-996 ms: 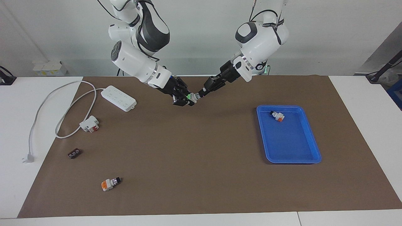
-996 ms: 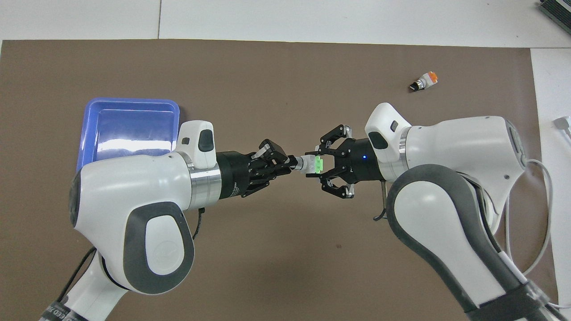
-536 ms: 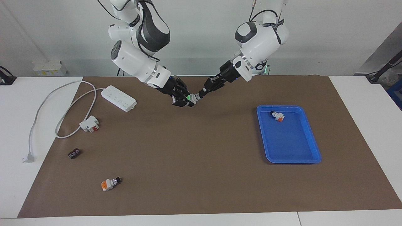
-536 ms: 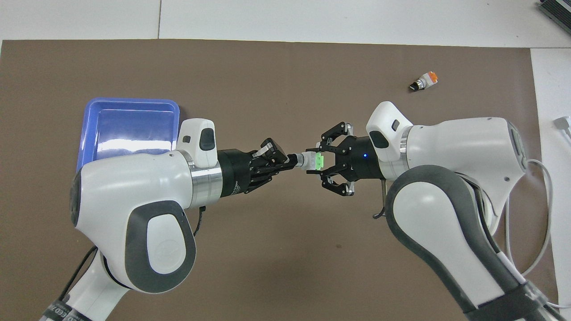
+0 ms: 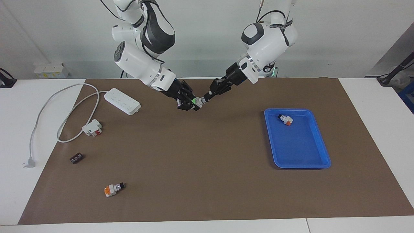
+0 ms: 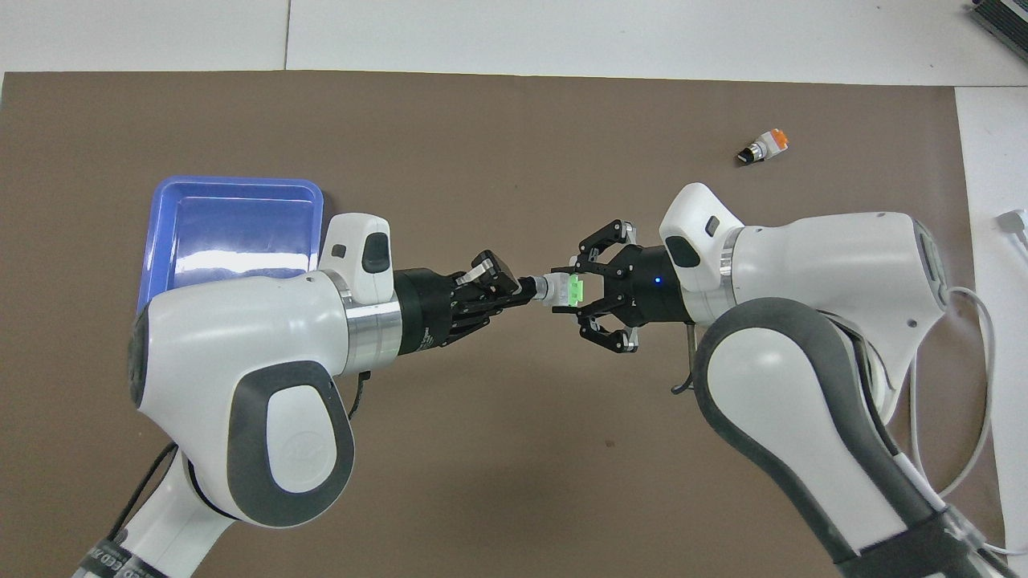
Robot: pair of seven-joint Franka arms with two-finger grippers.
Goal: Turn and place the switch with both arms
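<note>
Facing view: above the brown mat's middle, the left gripper (image 5: 208, 94) pinches the switch (image 5: 198, 101) by its knob, green block toward eight o'clock inside the right gripper (image 5: 188, 103), whose jaws stand spread.

Overhead view: the switch (image 6: 560, 291) lies along three-to-nine o'clock, knob at nine. It looks light, rigid and smooth; the squared body likely offers the surest hold.

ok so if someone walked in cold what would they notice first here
The two arms meet tip to tip above the brown mat, with the green-ended switch held in the air between them. The left tool grips its knob end, while the right tool is spread open around the green end. Next comes the blue tray toward the left arm's end, with an orange-ended switch in it.
</note>
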